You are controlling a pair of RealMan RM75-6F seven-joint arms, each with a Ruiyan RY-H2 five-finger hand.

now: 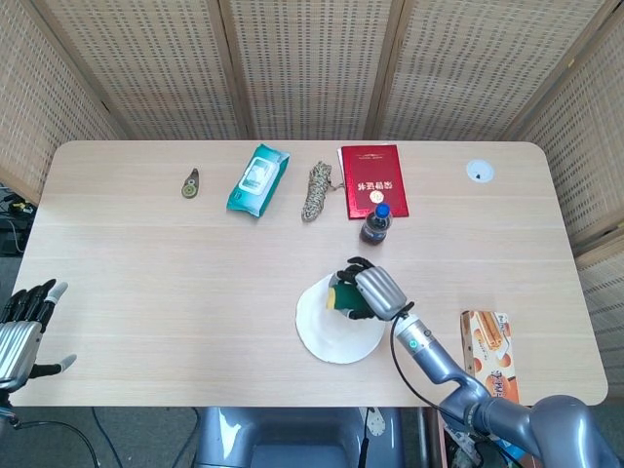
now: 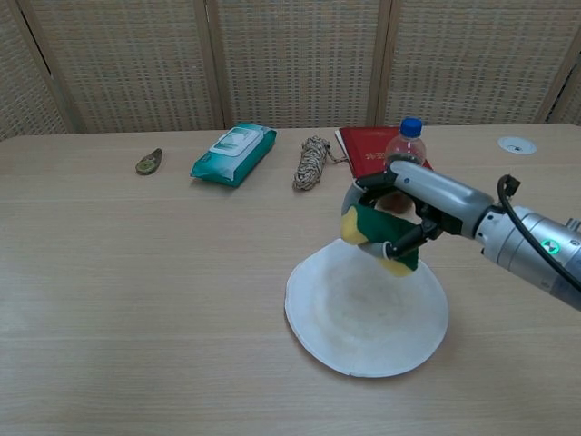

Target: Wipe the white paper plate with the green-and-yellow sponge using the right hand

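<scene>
A big wooden tabletop (image 1: 146, 263) with things on it.
On it lie a white paper plate (image 1: 327, 336), a cola bottle (image 1: 375, 224), a red book (image 1: 372, 180), a rope bundle (image 1: 317, 190), a green wipes pack (image 1: 258, 179), a snack box (image 1: 487, 356) and a small tool (image 1: 190, 183).

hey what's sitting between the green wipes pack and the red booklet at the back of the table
A coiled bundle of rope lies between the wipes pack and the red booklet, apart from the pack and close beside the booklet. The head view shows it best.

Right hand (image 1: 373, 291) grips sponge (image 1: 343, 296) over plate (image 1: 322, 336)
</scene>
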